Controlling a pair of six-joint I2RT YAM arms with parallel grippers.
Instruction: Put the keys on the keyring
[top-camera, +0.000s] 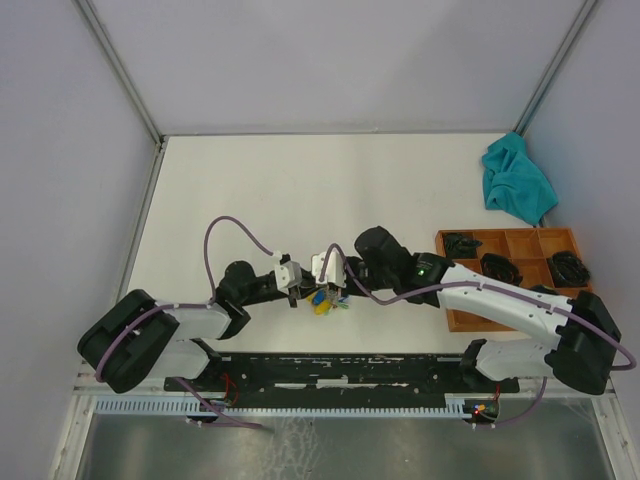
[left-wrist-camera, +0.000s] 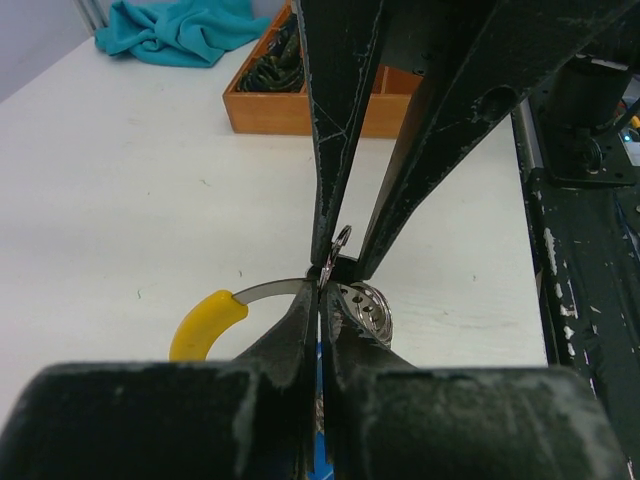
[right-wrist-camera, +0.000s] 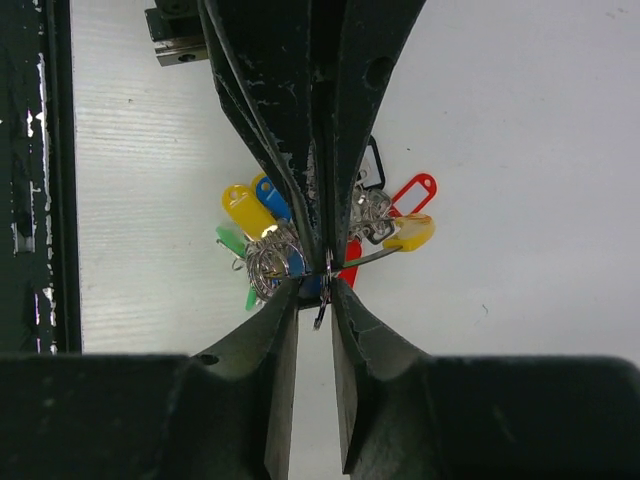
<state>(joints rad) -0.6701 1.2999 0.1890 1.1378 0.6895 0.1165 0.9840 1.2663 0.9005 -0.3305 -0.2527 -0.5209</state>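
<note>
Top external view, from the left: the left gripper (top-camera: 303, 292) is clamped on the keyring (right-wrist-camera: 268, 262) near the table's (top-camera: 300, 180) front edge; the right gripper (right-wrist-camera: 316, 290) meets it, jaws slightly parted around a small metal loop (right-wrist-camera: 320, 312). No loose keys show, so threading looks nearly finished

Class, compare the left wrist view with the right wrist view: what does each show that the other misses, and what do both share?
Left wrist only: the teal cloth and the wooden tray. Right wrist only: the red tag and green tag. Both: the left end effector and right end effector tip to tip at the keyring, a yellow tag, the white table.
</note>
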